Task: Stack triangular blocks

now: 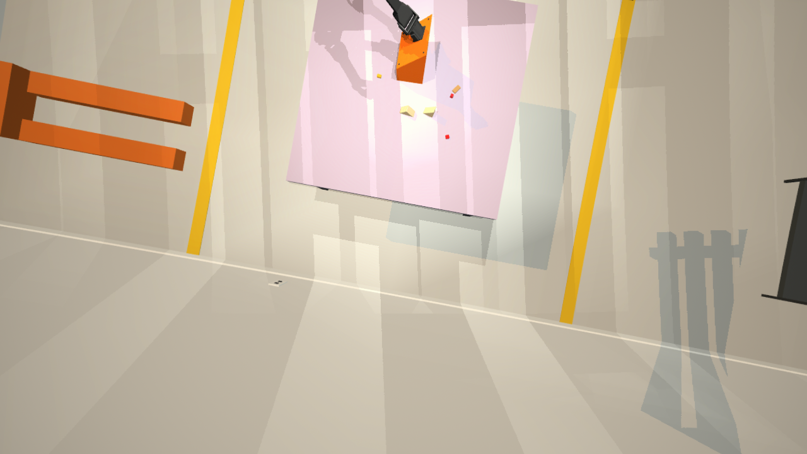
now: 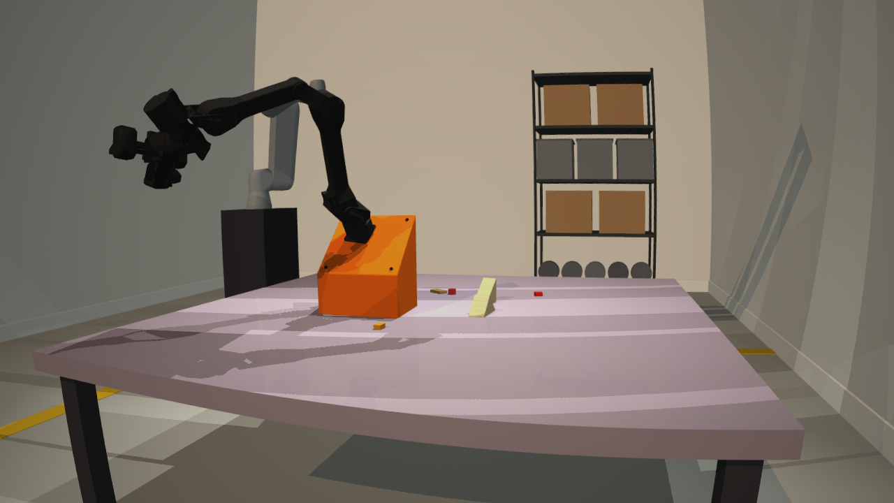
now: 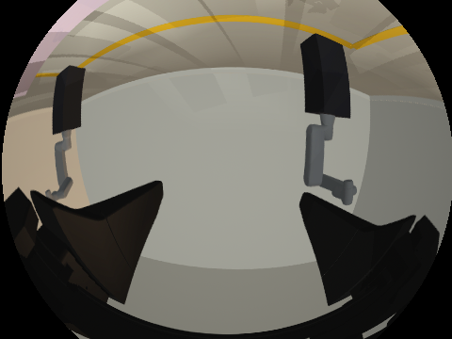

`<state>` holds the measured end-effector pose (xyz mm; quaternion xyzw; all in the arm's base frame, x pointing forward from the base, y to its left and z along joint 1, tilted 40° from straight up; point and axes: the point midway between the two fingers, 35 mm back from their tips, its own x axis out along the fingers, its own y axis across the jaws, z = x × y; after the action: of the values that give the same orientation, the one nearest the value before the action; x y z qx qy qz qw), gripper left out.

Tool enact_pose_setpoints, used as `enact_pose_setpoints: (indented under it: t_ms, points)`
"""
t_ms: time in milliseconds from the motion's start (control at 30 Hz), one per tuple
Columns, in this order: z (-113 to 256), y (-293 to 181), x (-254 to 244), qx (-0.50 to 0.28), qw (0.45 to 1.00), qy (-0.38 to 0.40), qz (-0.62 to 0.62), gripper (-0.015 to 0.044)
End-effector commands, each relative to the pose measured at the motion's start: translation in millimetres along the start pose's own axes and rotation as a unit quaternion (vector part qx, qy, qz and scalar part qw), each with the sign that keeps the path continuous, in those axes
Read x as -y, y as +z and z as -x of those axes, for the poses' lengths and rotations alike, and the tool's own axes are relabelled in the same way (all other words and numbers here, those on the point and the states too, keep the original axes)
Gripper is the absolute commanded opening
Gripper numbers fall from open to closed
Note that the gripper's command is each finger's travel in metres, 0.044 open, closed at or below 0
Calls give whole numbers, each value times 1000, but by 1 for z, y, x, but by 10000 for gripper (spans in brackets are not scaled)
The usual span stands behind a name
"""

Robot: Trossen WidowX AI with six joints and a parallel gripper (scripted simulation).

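Observation:
Two pale yellow triangular blocks rest on the pink table [image 1: 349, 163] [image 2: 562, 375], apart from each other. In the top view, the left block [image 1: 406, 110] and the right block [image 1: 429, 111] lie side by side with a small gap. In the exterior view they overlap in line, so the gap is hidden. My gripper [image 3: 234, 195] is open and empty, with its fingers wide apart. In the exterior view it is high up at the far left, well away from both blocks. The wrist view shows neither block.
The orange wedge-shaped base [image 1: 410, 74] [image 2: 357, 295] carries the arm. A small yellow piece [image 1: 379, 75] [image 2: 378, 325] lies beside it. An orange-tan piece [image 1: 456, 89] [image 2: 438, 290] lies near a red cube [image 1: 451, 96] [image 2: 452, 291]. Another red cube [image 1: 446, 136] [image 2: 538, 293] lies farther from the base.

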<state>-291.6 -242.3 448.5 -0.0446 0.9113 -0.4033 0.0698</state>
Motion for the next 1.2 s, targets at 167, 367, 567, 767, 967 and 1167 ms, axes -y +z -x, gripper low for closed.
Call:
enact_pose_setpoints:
  t_ms: [167,367,567,767,967,1167]
  points:
    - [57,132,24,200,967,-34,-155,440]
    - [115,202,27,319,921,-13,-225,440]
    - [163,244,19,384,902,-10,-196,440]
    - [209,281,6,450,862,35,-230,440]
    - [294,327,-30,539,793,129,-254,440]
    - [376,352,-81,588,729,242,-254,440]
